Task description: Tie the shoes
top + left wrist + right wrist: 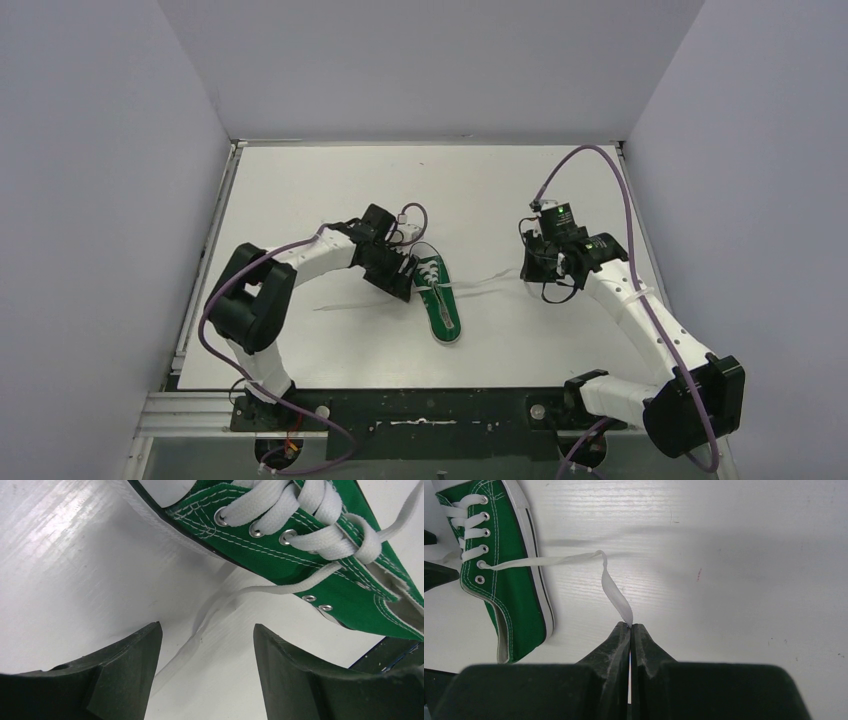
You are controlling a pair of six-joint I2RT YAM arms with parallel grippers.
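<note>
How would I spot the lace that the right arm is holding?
On the white table lies a green sneaker. One white lace leaves its side and rises to the right hand, which pinches its end; the other lace lies flat by the open left hand.

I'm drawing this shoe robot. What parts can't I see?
- Left wrist view: shoe toe and heel, cut off by the picture's edges.
- Right wrist view: lace tip, hidden inside the shut right pincer.
- Top view: how the shoe is laced, too small to tell.
</note>
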